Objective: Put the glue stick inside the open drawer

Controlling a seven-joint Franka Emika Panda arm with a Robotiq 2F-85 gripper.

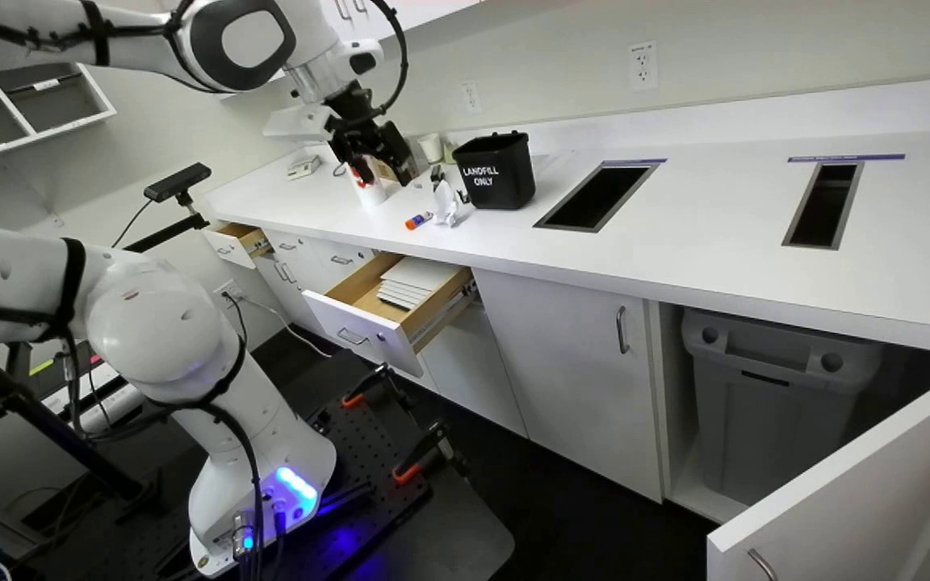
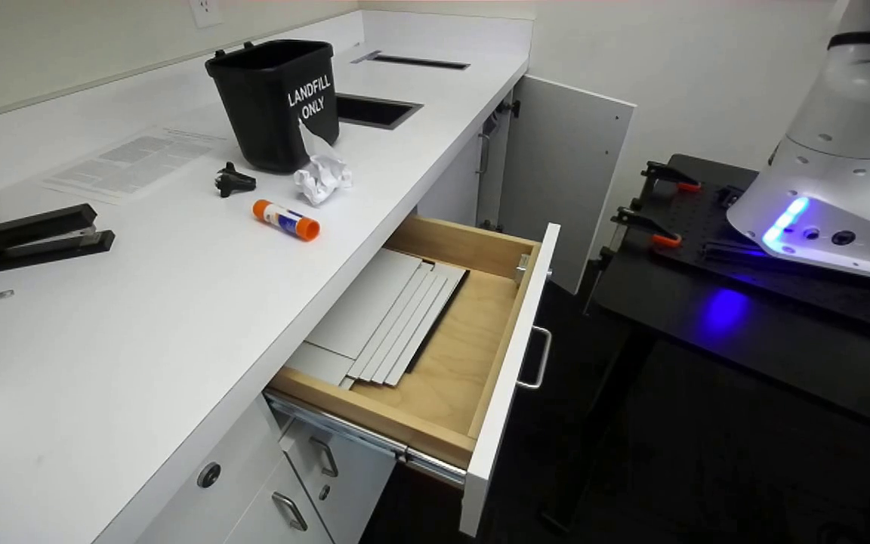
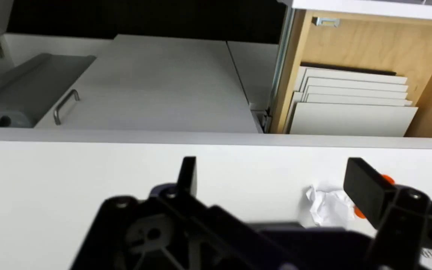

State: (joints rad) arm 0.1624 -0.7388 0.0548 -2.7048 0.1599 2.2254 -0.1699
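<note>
The glue stick, white and blue with orange ends, lies on the white counter in both exterior views [image 1: 418,220] [image 2: 286,220]. In the wrist view only its orange ends [image 3: 359,212] show behind a finger. The open drawer, with tan wooden sides and white front, is pulled out below the counter edge in both exterior views [image 1: 360,324] [image 2: 465,347]; it also shows in the wrist view [image 3: 373,45]. Flat pale panels lie in it. My gripper [image 1: 388,171] is open and empty above the counter, apart from the glue stick; its fingers spread wide in the wrist view [image 3: 272,165].
Crumpled paper [image 2: 322,180] lies right beside the glue stick. A black bin [image 2: 276,106] stands behind it. A staple remover [image 2: 234,180] and a stapler [image 2: 27,238] lie nearby. The counter has dark rectangular openings [image 1: 601,196]. A cabinet door [image 1: 844,476] stands open.
</note>
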